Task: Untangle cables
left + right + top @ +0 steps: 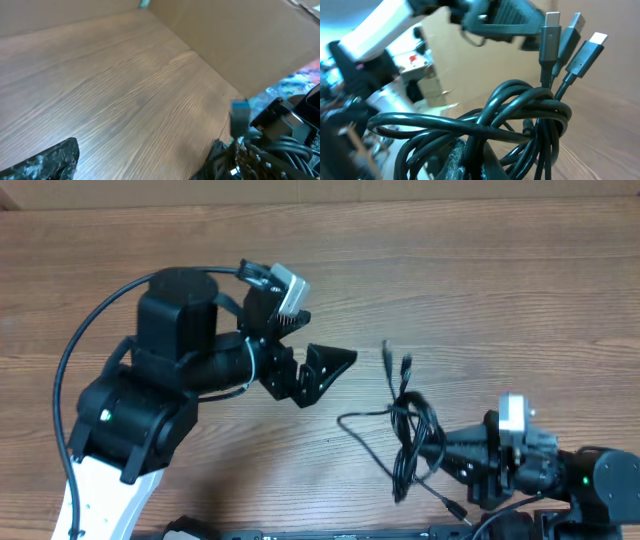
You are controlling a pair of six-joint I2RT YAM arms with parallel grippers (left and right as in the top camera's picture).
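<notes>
To the left of the cables [410, 430], and apart from them, the left tool [322, 376] hung over the bench [520, 280] with its jaws spread wide and nothing between them. Its own wrist view showed bare wood, a cardboard wall and the cables beyond one of its fingers [45, 160]. The cables formed one knotted black bunch, with a loose loop trailing out toward the left tool and the plug ends [405, 365] pointing away from the knot on its far side. The bunch was lifted well clear of the bench. On the right of the cables, the right tool [445, 455] was clenched on the lower right part of the bunch, and its wrist view showed cords crossing one another, the plugs standing free of the knot. The step looked an early one: one tool anchoring the tangle, the other free to pick. The next move would probably call for the left tool to close on the trailing loop or a single plug end and draw it away from the anchored bunch without pulling the knot tighter.
</notes>
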